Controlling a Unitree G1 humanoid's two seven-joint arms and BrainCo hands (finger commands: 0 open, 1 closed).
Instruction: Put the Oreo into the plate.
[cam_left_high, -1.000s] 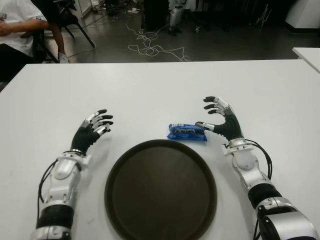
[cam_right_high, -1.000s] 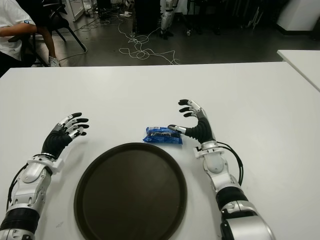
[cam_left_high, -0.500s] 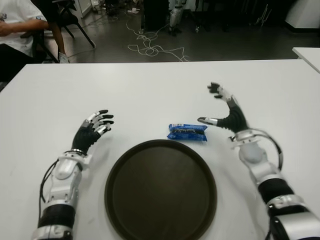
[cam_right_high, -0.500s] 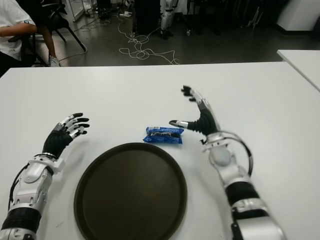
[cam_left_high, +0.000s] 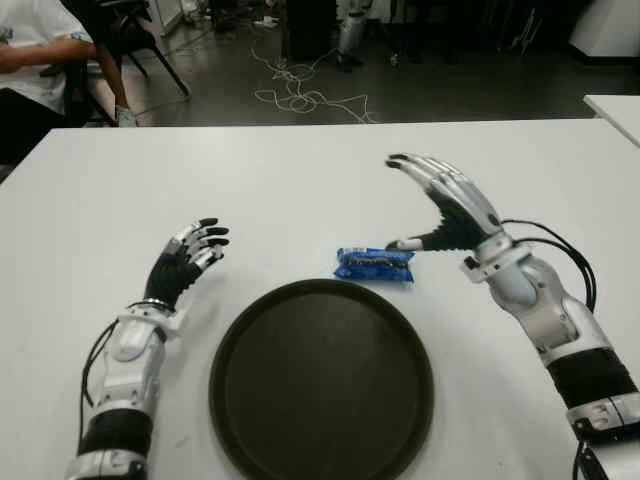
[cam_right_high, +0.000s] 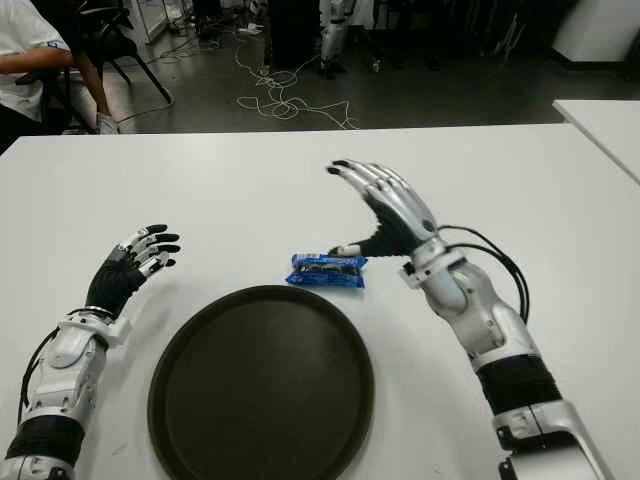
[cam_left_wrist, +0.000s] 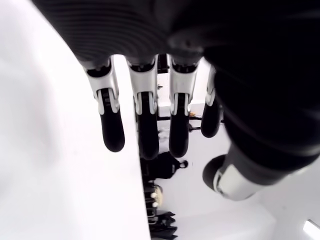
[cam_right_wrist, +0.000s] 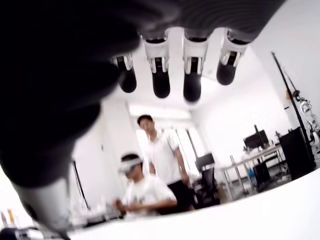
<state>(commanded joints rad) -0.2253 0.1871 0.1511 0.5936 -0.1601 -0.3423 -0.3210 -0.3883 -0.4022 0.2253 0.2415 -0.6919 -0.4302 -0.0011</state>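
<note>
A blue Oreo packet (cam_left_high: 374, 264) lies flat on the white table (cam_left_high: 300, 180), just beyond the far rim of the dark round plate (cam_left_high: 321, 380). My right hand (cam_left_high: 435, 210) hovers raised to the right of the packet, fingers spread wide and reaching over it; its thumb tip sits close by the packet's right end, and I cannot tell whether it touches. It holds nothing. My left hand (cam_left_high: 187, 261) shows to the left of the plate, fingers relaxed and empty. In the right wrist view the fingertips (cam_right_wrist: 192, 90) are extended.
The table's far edge (cam_left_high: 320, 123) runs across the back, with cables on the floor beyond (cam_left_high: 300, 95). A seated person (cam_left_high: 35, 55) is at the far left corner. A second white table corner (cam_left_high: 615, 108) shows at the right.
My right hand has moved right at the wrist and turned, its fingers now stretched above and beyond the Oreo packet. The packet, plate and left hand have not moved.
</note>
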